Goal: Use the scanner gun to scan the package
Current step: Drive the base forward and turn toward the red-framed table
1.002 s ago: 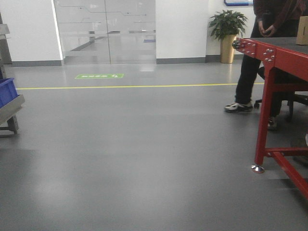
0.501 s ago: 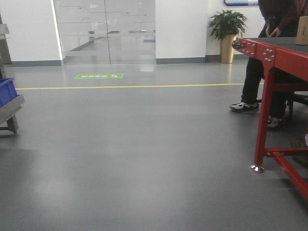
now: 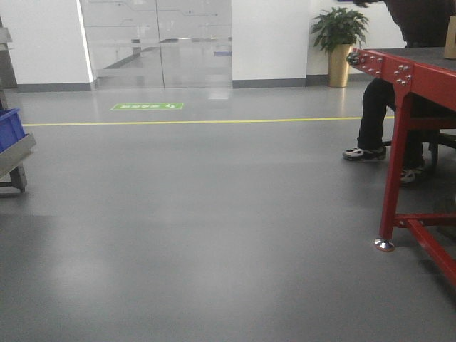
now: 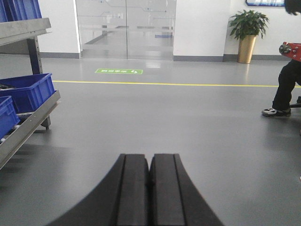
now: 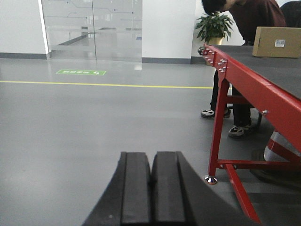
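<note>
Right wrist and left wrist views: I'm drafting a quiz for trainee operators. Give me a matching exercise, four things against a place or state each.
Things:
1. slim tan cardboard box
2. blue plastic bins
3. leafy plant in a gold pot
4. right gripper

Places or states:
a. shut, empty
b. on the grey metal rack
c. on the red-framed table
d. by the white back wall

Pairs: 1-c; 2-b; 3-d; 4-a.

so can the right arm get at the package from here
Probably not yet: the package sits far along the red table, while the shut right end effector is well short of it.
</note>
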Controlling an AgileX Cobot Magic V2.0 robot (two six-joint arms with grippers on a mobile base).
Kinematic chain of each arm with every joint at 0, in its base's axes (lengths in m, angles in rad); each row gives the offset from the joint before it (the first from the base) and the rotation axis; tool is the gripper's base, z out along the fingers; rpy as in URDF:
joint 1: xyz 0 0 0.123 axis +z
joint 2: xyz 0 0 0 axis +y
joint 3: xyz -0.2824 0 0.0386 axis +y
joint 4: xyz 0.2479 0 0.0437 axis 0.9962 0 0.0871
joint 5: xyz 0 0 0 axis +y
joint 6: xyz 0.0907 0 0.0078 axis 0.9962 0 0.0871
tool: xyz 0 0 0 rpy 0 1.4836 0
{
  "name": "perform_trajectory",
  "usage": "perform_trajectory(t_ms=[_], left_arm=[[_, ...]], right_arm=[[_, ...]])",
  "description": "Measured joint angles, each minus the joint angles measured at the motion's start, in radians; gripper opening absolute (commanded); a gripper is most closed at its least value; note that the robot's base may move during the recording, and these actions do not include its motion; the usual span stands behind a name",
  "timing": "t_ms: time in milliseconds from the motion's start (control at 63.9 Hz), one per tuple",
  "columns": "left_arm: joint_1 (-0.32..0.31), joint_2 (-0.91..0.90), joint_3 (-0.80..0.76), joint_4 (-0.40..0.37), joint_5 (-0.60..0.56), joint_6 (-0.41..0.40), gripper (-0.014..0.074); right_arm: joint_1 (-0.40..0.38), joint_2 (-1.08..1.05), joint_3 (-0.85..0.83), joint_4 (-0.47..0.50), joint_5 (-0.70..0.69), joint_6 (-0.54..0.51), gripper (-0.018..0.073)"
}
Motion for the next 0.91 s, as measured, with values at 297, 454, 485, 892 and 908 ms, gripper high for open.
perform_trajectory(t_ms=[297, 454, 485, 892, 908], left_arm=[[0.0, -0.001, 0.0, 0.0, -0.002, 0.0, -0.0111], [-0.001, -0.001, 0.0, 0.0, -0.002, 0.0, -0.0111], [-0.004, -0.001, 0.0, 0.0, -0.002, 0.0, -0.0111], [-0.006, -0.001, 0.0, 0.0, -0.002, 0.0, -0.0111], [-0.006, -0.001, 0.0, 0.0, -0.002, 0.0, -0.0111]], right_arm=[[-0.012, 0.0, 0.0, 0.0, -0.009, 0.0, -0.0153], [-0.049, 0.0, 0.0, 0.0, -0.009, 0.0, -0.0153], [-0.051, 0.0, 0.0, 0.0, -0.009, 0.0, -0.0153], [-0.056, 0.0, 0.0, 0.0, -0.009, 0.0, -0.0153], [-0.056, 0.0, 0.0, 0.0, -0.009, 0.0, -0.0153]])
